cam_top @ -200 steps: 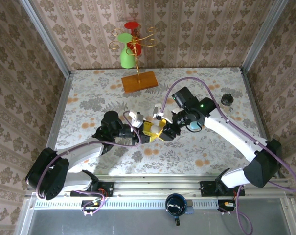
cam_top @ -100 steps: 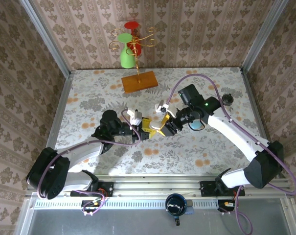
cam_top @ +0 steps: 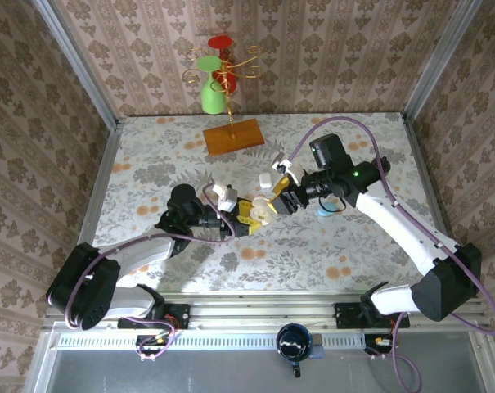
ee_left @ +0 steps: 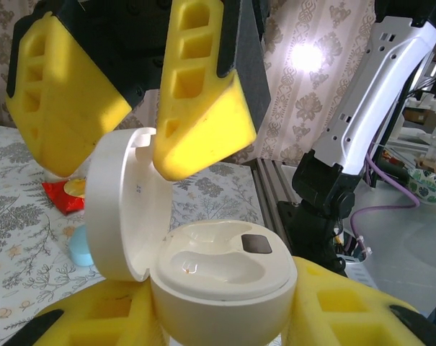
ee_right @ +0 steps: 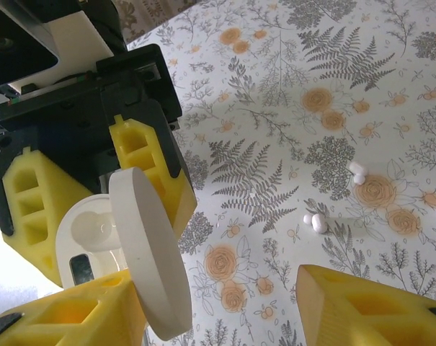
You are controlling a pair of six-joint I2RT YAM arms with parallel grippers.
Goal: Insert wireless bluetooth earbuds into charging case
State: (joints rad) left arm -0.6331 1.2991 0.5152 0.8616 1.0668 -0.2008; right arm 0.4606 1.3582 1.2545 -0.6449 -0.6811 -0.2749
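The top camera hangs above and behind the arm bases, looking down and forward over the whole table [cam_top: 149,164] from well back. The left wrist camera sits low and very close behind the left fingers [ee_left: 340,313], facing almost level across the open charging case [ee_left: 225,277] toward the right arm [ee_left: 369,94]. The right wrist camera looks steeply down at the table from close in, past the right fingers [ee_right: 362,306]. All three views share the charging case
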